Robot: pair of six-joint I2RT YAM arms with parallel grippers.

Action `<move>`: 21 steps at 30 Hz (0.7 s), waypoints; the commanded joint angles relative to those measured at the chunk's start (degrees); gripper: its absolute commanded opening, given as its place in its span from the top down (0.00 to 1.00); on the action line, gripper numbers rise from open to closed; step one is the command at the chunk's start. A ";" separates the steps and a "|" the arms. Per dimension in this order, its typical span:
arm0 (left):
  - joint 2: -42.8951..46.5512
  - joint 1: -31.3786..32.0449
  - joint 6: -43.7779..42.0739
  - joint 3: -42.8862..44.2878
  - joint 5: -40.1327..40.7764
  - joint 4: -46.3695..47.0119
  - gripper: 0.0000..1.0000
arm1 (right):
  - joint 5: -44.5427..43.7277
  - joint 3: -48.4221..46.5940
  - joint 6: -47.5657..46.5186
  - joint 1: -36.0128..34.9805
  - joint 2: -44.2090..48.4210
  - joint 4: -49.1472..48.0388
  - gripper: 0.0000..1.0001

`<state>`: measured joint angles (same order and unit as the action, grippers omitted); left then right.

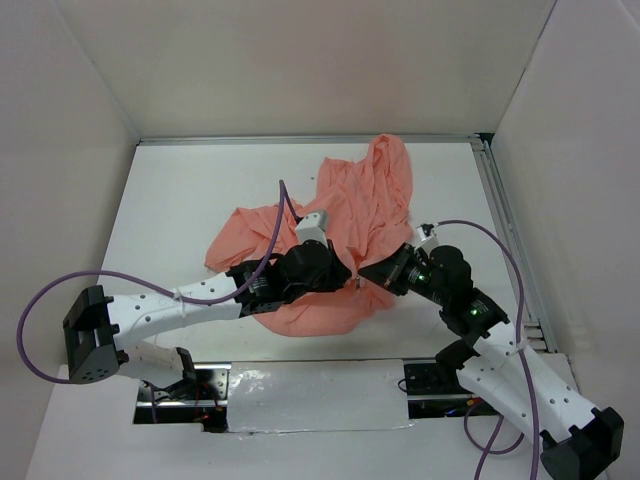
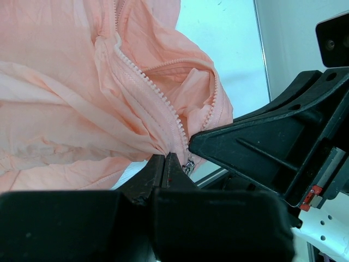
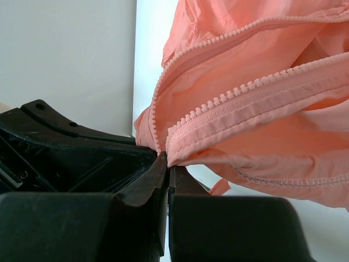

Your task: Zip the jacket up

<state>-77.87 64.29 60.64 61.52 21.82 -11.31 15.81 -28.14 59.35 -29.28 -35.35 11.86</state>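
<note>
The salmon-pink jacket (image 1: 345,225) lies crumpled in the middle of the white table, its hood toward the far wall. My left gripper (image 1: 345,280) is shut on the jacket's lower front edge (image 2: 158,144), right beside the metal zipper pull (image 2: 189,165). My right gripper (image 1: 372,272) faces it from the right, tips almost touching, and is shut on the other zipper edge (image 3: 180,155). White zipper teeth (image 2: 147,82) run up from the left grip, and in the right wrist view zipper teeth (image 3: 245,87) run away to the right. The held corner is lifted well off the table.
White walls enclose the table on three sides. A metal rail (image 1: 505,225) runs along the right edge. A purple cable (image 1: 275,235) loops over the left arm, another cable (image 1: 495,240) arcs over the right arm. A foil-covered strip (image 1: 310,395) lies between the arm bases.
</note>
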 commanded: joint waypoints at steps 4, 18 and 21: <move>0.70 0.57 1.14 0.62 -0.55 2.87 1.00 | -1.49 -0.69 2.52 -0.52 1.33 -4.29 1.00; -0.45 2.42 2.73 1.77 1.38 1.55 1.00 | -5.26 2.03 7.18 -2.10 2.21 -6.06 1.00; 0.61 2.42 2.99 0.72 0.67 2.26 1.00 | -5.97 2.30 7.53 -1.92 3.79 -5.80 1.00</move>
<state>-78.04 65.87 63.20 61.52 24.10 -11.92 12.43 -25.15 66.24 -30.68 -33.39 8.21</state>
